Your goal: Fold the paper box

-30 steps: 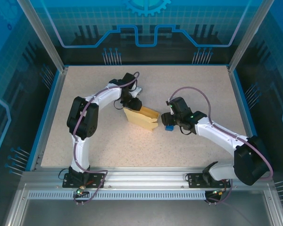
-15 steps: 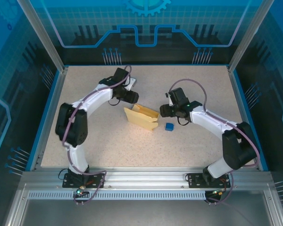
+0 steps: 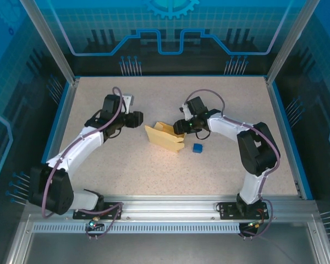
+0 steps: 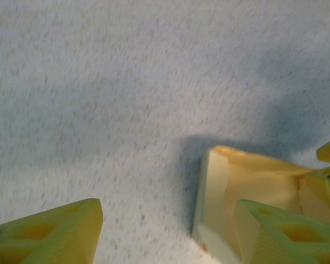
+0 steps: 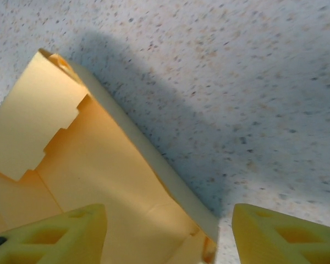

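Pale-yellow paper box (image 3: 165, 137), partly folded, between wide-spread left end effector (image 3: 140, 119) and wide-spread right end effector (image 3: 179, 127).

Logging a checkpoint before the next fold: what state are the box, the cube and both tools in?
paper box: partly folded, flaps raised, resting on the table, ungripped.
blue cube: loose on the table, apart from the box, to its right.
left tool: open, empty, beside the box.
right tool: open, empty, over the box's edge.
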Action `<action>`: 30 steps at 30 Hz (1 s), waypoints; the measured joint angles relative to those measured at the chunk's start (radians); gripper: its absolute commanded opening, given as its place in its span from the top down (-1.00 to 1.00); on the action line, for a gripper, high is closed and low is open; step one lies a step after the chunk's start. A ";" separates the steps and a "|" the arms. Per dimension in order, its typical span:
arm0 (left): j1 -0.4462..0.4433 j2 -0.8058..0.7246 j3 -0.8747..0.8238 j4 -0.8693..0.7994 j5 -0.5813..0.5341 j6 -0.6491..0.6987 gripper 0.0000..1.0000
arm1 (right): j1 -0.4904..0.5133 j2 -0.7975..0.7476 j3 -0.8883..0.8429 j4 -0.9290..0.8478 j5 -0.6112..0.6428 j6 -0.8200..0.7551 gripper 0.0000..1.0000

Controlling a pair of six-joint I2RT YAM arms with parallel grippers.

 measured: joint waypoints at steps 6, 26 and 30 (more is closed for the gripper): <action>0.014 -0.181 -0.237 0.069 -0.084 -0.065 -0.35 | 0.000 0.007 -0.002 0.000 -0.055 0.001 -0.23; -0.006 -0.106 -0.474 0.317 0.089 -0.307 -0.24 | 0.023 -0.095 -0.179 0.093 -0.162 0.068 -0.23; -0.035 -0.014 -0.472 0.395 0.109 -0.344 -0.24 | 0.051 -0.117 -0.217 0.130 -0.181 0.092 -0.23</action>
